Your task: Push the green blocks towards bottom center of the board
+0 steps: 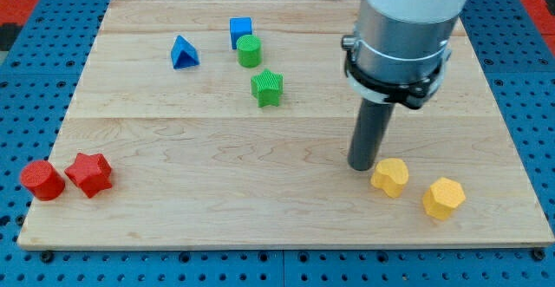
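Note:
A green cylinder (249, 51) stands near the view's top centre, touching a blue cube (241, 30) just above it. A green star-shaped block (268, 88) lies a little below and to the right of the cylinder. My tip (362, 166) rests on the board at the right of centre, well to the right of and below both green blocks. It sits just left of a yellow block (390, 177).
A blue triangle (183, 53) lies left of the green cylinder. A second yellow hexagon block (444, 198) lies at the lower right. A red cylinder (42, 180) and a red star-shaped block (89, 174) sit at the lower left edge of the wooden board (217, 209).

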{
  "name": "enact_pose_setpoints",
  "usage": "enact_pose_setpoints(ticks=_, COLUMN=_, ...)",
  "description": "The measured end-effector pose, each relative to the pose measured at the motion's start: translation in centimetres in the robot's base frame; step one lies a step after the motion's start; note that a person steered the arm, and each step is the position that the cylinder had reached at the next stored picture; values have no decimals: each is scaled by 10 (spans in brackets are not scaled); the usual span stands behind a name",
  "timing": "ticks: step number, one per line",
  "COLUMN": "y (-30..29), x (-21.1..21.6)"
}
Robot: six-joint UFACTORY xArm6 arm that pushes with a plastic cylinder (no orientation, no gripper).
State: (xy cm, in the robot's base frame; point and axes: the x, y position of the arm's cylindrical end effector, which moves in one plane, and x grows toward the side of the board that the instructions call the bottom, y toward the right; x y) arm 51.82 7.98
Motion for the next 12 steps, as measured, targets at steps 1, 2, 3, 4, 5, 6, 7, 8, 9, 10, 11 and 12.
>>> enact_pose_setpoints(ticks=1, y=-47, x=-22)
enact_pose_setpoints(ticks=2, y=-38, x=-23)
enact_pose_setpoints(ticks=3, y=-1, x=-24)
enact_pose_setpoints(ticks=4, y=50, x=-66)
enact_pose_setpoints(ticks=5, y=-35, x=-147)
enact_pose_setpoints(ticks=6, y=-103, x=-211)
enact_pose_setpoints(ticks=7, y=-96, x=-219)
enact_pose_setpoints(ticks=8, y=-95, x=-224)
enact_pose_setpoints(ticks=9, y=-88, x=-260)
enact_pose_setpoints(ticks=10, y=-157, x=-261)
enact_pose_setpoints(ticks=11, y=-151, x=-191)
enact_pose_setpoints(ticks=12, y=-121, x=-183)
